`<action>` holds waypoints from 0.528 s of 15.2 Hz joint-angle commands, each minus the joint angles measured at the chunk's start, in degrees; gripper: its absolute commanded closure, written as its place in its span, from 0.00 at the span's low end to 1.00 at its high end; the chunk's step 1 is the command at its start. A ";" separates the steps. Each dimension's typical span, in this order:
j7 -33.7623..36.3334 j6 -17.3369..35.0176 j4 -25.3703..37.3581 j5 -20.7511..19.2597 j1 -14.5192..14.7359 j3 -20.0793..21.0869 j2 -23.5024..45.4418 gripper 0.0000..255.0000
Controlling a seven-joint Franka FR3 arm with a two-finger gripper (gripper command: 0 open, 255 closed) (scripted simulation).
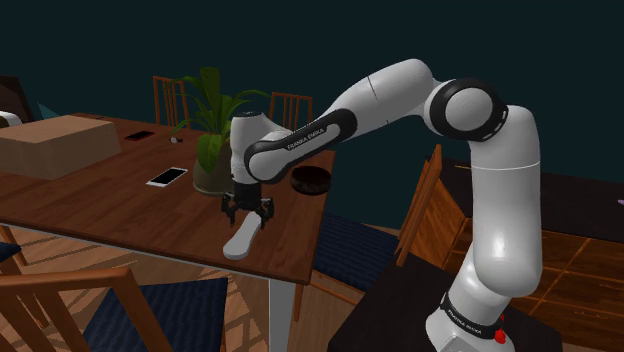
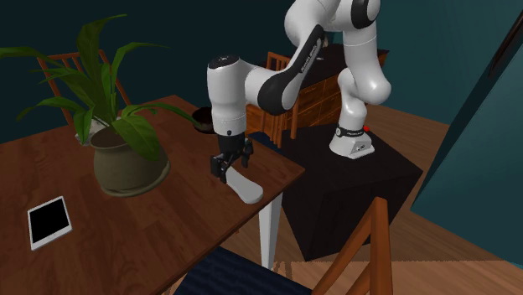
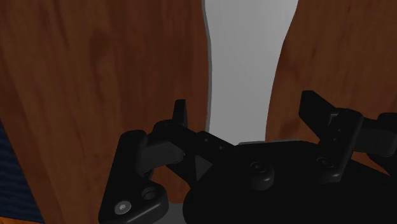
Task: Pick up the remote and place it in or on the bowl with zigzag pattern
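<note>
With gripper [image 1: 248, 214] spread, 2 fingers [image 3: 181, 116] flanking the pale remote [image 1: 242, 240] without touching it at the wooden table's [image 1: 100, 205] near edge, lower straight, centre on the narrow waist, squeeze squarely, then lift toward the dark bowl [image 1: 310, 180] beyond.

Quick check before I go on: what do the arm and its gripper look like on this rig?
The arm is white, with rounded tubular links and dark joints. A dark band near the wrist carries small white lettering, and a red dot marks the base. The gripper is all black and two-fingered.
</note>
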 commanded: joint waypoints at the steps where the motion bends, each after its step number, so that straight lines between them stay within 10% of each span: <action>1: 0.32 1.17 -0.28 -0.45 0.20 -0.21 0.93 0.00; 8: 0.53 2.13 -0.61 -0.78 0.32 -0.37 1.60 0.00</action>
